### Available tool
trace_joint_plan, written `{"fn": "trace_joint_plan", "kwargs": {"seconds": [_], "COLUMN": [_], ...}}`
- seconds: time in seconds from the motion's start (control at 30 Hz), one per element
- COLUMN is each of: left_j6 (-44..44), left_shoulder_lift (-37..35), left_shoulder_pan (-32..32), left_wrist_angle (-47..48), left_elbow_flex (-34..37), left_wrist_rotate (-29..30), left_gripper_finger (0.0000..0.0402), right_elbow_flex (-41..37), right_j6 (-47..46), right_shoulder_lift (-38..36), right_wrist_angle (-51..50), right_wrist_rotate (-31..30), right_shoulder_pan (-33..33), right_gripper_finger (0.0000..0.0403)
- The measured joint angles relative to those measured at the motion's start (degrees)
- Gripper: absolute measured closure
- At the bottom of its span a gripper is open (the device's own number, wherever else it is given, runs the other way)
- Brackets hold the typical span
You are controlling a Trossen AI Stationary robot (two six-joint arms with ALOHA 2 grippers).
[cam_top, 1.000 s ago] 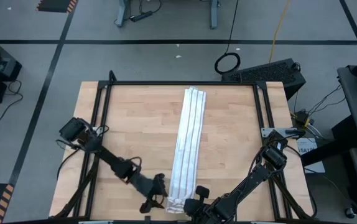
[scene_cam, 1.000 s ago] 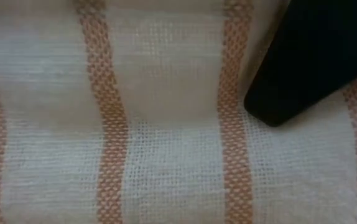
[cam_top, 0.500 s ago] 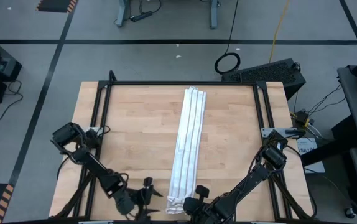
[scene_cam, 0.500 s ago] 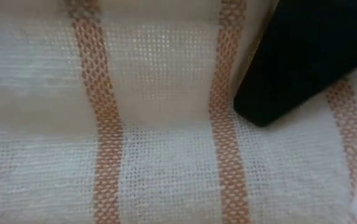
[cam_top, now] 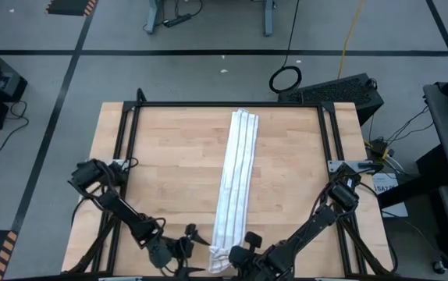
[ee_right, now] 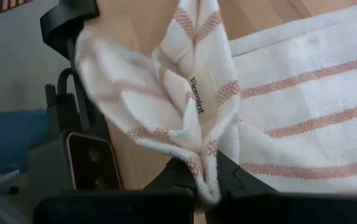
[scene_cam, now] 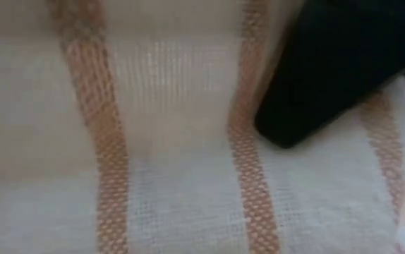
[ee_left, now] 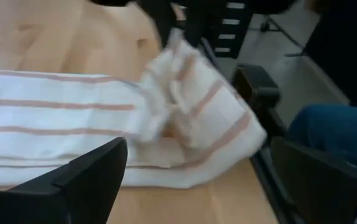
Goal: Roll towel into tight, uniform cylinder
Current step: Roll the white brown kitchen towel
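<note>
A: Wooden table (cam_top: 161,172); where's the towel (cam_top: 234,179)?

B: A long folded strip down frame centre. Right gripper (ee_right: 206,186) pinches its bottom end; left gripper (cam_top: 186,243) spread wide, empty, beside it.

A: Step?

B: Probably starting the roll; next, left must regrip.

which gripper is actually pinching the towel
The right gripper, shut on the towel end; the left gripper is open beside it.

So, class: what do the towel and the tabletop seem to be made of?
Towel: woven cloth, probably cotton, matte; an open mesh weave shows, with thin reddish-brown stripes. It folds softly where the right gripper pinches it.
Tabletop: pale wood, likely laminated strips; grain and plank seams show, smooth finish.
</note>
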State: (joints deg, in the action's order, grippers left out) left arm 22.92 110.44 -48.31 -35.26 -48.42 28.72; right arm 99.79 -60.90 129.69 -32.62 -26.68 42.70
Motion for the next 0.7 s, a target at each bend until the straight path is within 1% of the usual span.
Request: {"fn": "trace_joint_plan", "kwargs": {"seconds": [0.3,0.43,0.57,0.7], "left_j6": [-1.2,-6.3,-7.2,-7.0], "left_shoulder_lift": [5.0,6.9,8.1,8.1], "left_shoulder_pan": [-0.4,-1.1,-1.3,-1.3], "left_wrist_angle": [-1.9,-2.0,-1.4,-1.2], "left_elbow_flex": [-0.5,-3.0,-5.2,-5.6], "left_wrist_rotate": [2.2,3.1,6.6,9.6], "left_gripper_finger": [0.0002,0.0002,0.0002,0.0002], "right_elbow_flex": [0.0,0.0,0.0,0.0], "right_j6": [-1.3,-3.3,-5.3,-6.6], "right_shoulder_lift": [0.0,0.0,0.0,0.0], "right_wrist_angle": [0.8,0.9,0.9,0.9], "right_wrist_rotate": [0.0,0.0,0.0,0.0], "right_shoulder_pan": [-0.7,-1.0,-1.0,-1.0], "right_gripper_finger": [0.0402,0.0402,0.0402,0.0402]}}
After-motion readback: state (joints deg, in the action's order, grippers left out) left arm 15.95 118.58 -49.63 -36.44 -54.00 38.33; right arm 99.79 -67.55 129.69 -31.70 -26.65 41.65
